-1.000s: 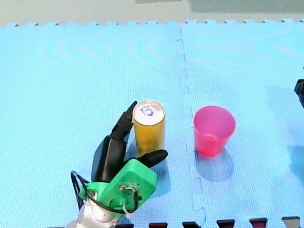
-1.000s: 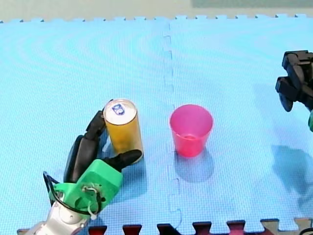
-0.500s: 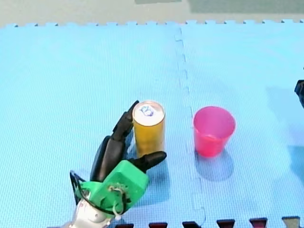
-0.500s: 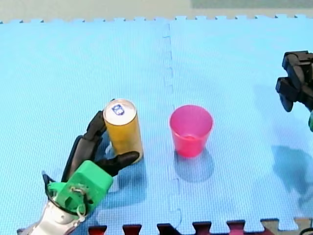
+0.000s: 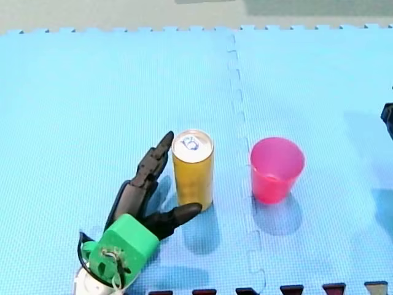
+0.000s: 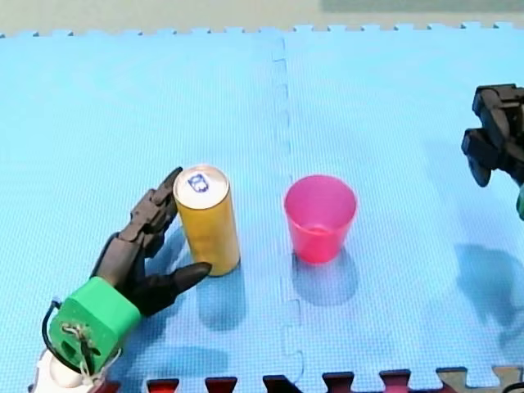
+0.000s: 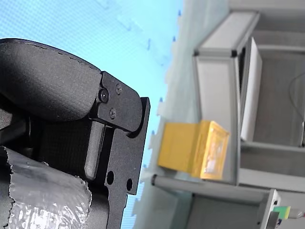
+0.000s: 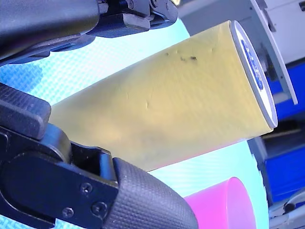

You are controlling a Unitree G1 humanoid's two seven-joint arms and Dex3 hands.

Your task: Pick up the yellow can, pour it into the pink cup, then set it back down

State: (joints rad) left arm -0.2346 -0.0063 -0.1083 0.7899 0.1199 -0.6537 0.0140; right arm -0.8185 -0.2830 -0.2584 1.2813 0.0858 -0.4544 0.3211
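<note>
two risks stand out from here. the left hand (image 6: pixel 135 258) sits at the left side of the yellow can (image 6: pixel 209 225) with its fingers apart. the long fingers (image 6: pixel 155 209) run up beside the can's upper left flank, and the thumb (image 6: pixel 184 278) reaches toward its base on the near side. in the second wrist view a strip of blue shows between a finger and the can wall, so i judge the hand is flanking the can, not clamped on it.

first, the can is tall and narrow, so a low push from the thumb, or fingers meeting it high up before the thumb does, could tip it rightward toward the pink cup (image 6: pixel 319 221). second, a loose grasp on the smooth wall could let it slip once it is raised and tilted. the cup looks light, so a brush from the can could knock it over.

the can stands upright on the blue foam surface (image 6: pixel 368 98), its long axis vertical. its base is down and its lid (image 5: pixel 192 144) faces up. the cup stands mouth up to the can's right, near but apart, across the seam.

the right hand (image 6: pixel 495 135) hangs at the far right edge, well apart from both. i cannot tell its state.
</note>
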